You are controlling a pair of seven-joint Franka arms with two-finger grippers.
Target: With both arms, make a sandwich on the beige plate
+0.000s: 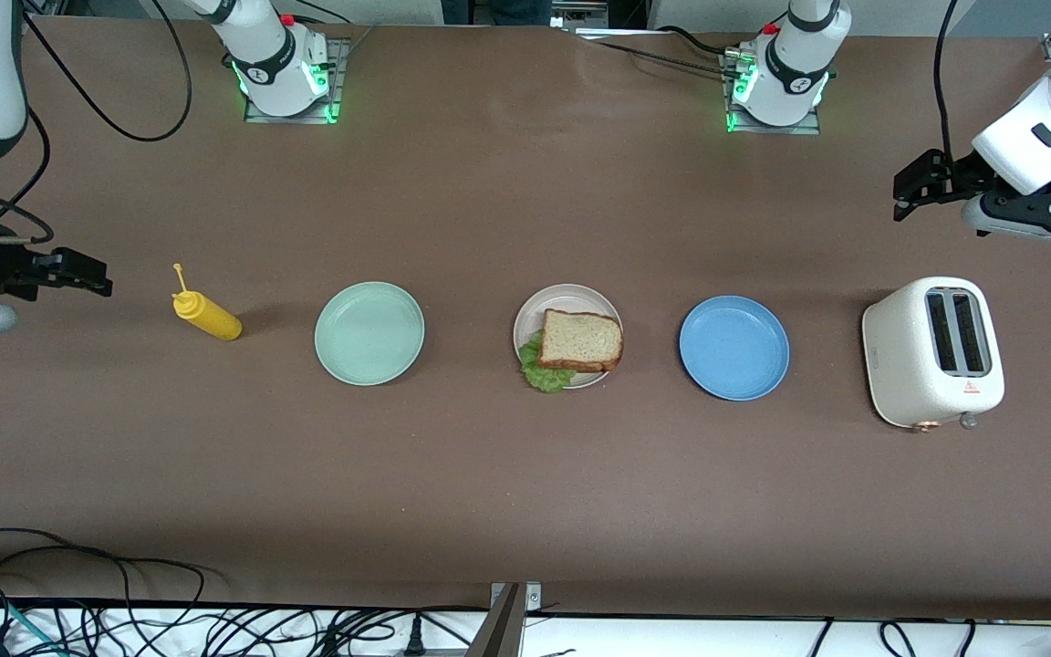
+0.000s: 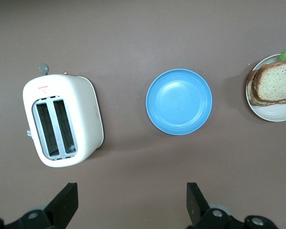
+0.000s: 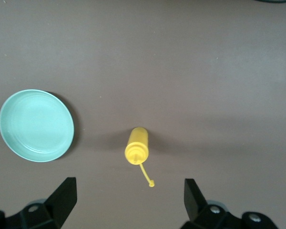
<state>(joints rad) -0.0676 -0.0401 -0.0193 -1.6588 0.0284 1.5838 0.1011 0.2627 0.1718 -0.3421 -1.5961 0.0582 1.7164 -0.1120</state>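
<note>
The sandwich (image 1: 580, 339), two slices of brown-crusted bread with green lettuce (image 1: 544, 372) sticking out from under them, lies on the beige plate (image 1: 530, 319) at the middle of the table. It also shows at the edge of the left wrist view (image 2: 276, 82), on the plate (image 2: 276, 112). My left gripper (image 1: 901, 196) is open and empty, up in the air over the table near the toaster; its jaws stand wide apart in the left wrist view (image 2: 132, 200). My right gripper (image 1: 104, 278) is open and empty over the table by the mustard bottle (image 3: 130, 198).
A mint green plate (image 1: 369, 333) and a yellow mustard bottle (image 1: 206, 315) lie toward the right arm's end. A blue plate (image 1: 733, 347) and a white toaster (image 1: 934, 351) stand toward the left arm's end. Cables hang along the table's near edge.
</note>
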